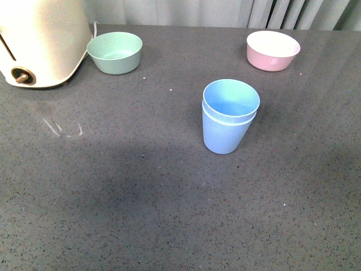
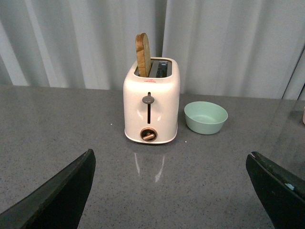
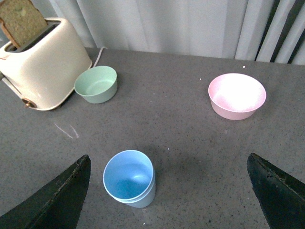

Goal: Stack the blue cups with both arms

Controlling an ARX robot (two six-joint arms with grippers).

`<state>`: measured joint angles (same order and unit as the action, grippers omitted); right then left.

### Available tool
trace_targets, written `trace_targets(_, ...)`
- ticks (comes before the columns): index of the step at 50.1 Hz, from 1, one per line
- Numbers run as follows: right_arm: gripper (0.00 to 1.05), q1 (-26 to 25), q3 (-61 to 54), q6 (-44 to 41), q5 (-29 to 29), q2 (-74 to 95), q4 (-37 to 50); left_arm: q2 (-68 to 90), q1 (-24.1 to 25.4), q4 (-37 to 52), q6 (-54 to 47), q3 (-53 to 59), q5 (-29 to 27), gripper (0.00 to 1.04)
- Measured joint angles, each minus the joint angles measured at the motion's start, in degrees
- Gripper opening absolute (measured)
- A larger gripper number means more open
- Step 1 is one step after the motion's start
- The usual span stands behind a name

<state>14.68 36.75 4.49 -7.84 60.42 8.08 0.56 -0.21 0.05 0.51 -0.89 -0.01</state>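
Blue cups (image 1: 229, 116) are already nested, one inside the other, upright on the grey countertop (image 1: 141, 214), approx mid-table, w/ the inner cup's rim sitting just proud of the outer.

Handling, as a guess: thin plastic, light, stiff but smooth and tapered, so prob slippery and easy to tip. Best hold looks like across the upper wall just under the rim, or pinching the rim w/ one jaw inside.

Right gripper (image 3: 169, 200): jaws spread wide, holding nothing, above the table; the stack (image 3: 129, 178) lies between the jaw tips, nearer one, not touching.

Left gripper (image 2: 171, 191): also wide open and empty, no cups in its view, facing the toaster (image 2: 151, 105) w/ bread, mint-green bowl (image 2: 205, 117) beside it. Pink bowl (image 1: 272, 49) at the far right.
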Motion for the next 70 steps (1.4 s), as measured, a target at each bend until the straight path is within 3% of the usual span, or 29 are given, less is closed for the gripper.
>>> trace_targets(4,0.84,1.1,-5.1,-1.8,13.2,-0.2,12.4,0.0,0.0,0.0,0.0,0.0,0.0,0.96)
trace_targets(8,0.70,0.2,-11.3,-3.0,20.6,-2.6,22.5,0.0,0.0,0.0,0.0,0.0,0.0,0.96)
trace_targets(13,0.49,-2.4,-17.0,-3.7,19.8,-7.1,25.7,0.0,0.0,0.0,0.0,0.0,0.0,0.96)
trace_targets(30,0.02,-6.8,-25.7,-4.2,15.2,-15.1,25.8,0.0,0.0,0.0,0.0,0.0,0.0,0.96)
trace_targets(41,0.02,-9.3,-29.6,-4.3,13.0,-20.9,23.8,0.0,0.0,0.0,0.0,0.0,0.0,0.96)
trace_targets(43,0.02,-11.5,-30.4,-4.3,9.3,-22.5,22.9,0.0,0.0,0.0,0.0,0.0,0.0,0.96)
trace_targets(47,0.02,-14.3,-31.7,-4.3,8.2,-25.4,21.3,0.0,0.0,0.0,0.0,0.0,0.0,0.96)
trace_targets(70,0.02,-14.6,-35.4,-4.3,7.8,-36.4,15.7,0.0,0.0,0.0,0.0,0.0,0.0,0.96)
